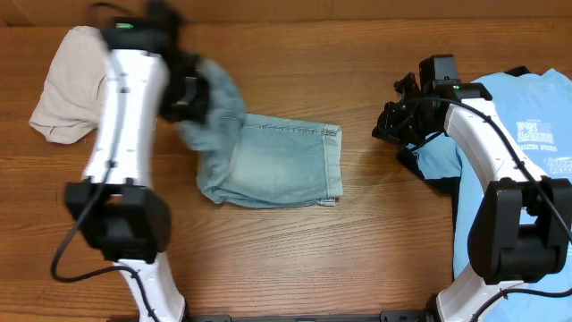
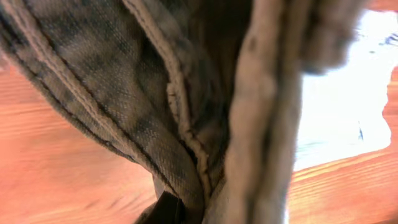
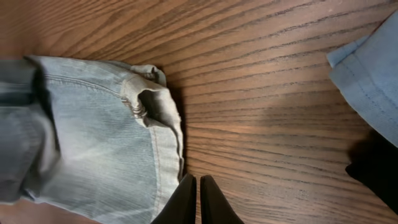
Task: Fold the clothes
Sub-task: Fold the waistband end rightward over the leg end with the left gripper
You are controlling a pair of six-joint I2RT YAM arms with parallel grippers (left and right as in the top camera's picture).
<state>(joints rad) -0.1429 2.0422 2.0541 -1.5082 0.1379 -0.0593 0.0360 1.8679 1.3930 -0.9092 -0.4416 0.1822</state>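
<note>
Overhead: left gripper (image 1: 189,97) clamped on the jeans (image 1: 281,165). Their 9 o'clock end is bunched, raised and blurred; the rest lies flat mid-table. At 10 o'clock, beige trousers (image 1: 67,94). Right gripper (image 1: 393,121) at 3 o'clock, T-shirt (image 1: 527,134) beyond it.
Left wrist: denim seams fill the view.
Right wrist: fingers pressed together, empty, over bare table (image 3: 267,93). Jeans hem at 9 o'clock, T-shirt corner at 2, black garment (image 3: 376,174) at 4.

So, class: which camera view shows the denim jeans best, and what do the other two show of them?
The overhead view: it shows nearly the whole jeans, folded on the table, with the left end bunched up. The left wrist view shows only blurred close-up seams; the right wrist view shows the hemmed end, the flat part beside it and some of the raised end.
</note>
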